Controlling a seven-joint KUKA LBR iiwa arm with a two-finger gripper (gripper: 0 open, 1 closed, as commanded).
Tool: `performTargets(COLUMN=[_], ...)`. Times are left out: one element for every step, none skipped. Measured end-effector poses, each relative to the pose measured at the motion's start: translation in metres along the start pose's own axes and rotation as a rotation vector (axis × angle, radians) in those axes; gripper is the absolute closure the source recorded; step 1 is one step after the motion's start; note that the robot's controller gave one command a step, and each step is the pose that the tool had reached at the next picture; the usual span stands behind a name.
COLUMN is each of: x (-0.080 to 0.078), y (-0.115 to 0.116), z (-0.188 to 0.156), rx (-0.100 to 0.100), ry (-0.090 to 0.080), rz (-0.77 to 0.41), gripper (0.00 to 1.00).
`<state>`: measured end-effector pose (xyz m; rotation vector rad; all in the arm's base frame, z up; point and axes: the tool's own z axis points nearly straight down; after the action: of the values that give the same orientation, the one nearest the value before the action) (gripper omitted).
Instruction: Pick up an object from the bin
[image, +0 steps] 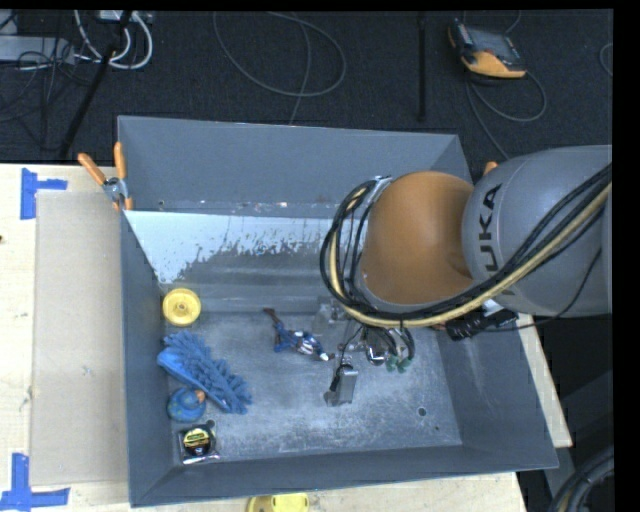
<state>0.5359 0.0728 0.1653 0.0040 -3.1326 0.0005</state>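
Grey gripper (342, 386) hangs low over bin (400, 420) floor, near small blue gadget (298, 343).

I'm counting five loose things in the bin (250, 180) right now: one yellow disc (181, 306), one blue bristly brush (205, 370), one small blue round piece (185, 404) with an orange bit on it, one black-and-yellow tape measure (197, 440), and one small dark-and-blue tangle (295, 341). That gives me three things with blue on them and two with yellow.

Grey bin (300, 420), yellow disc (183, 307), perhaps a blue brush (207, 371), tape measure (197, 440), blue scrap (296, 343)
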Motion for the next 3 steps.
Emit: performTargets(x=[-0.002,-0.046,-0.047], y=[0.0,-0.011,-0.003], z=[-0.004,0.024,0.065], rx=[0.0,-0.002,0.0], ry=[-0.007,-0.016,-0.015], rz=[0.002,0.016,-0.011], gripper=[0.0,0.0,0.0])
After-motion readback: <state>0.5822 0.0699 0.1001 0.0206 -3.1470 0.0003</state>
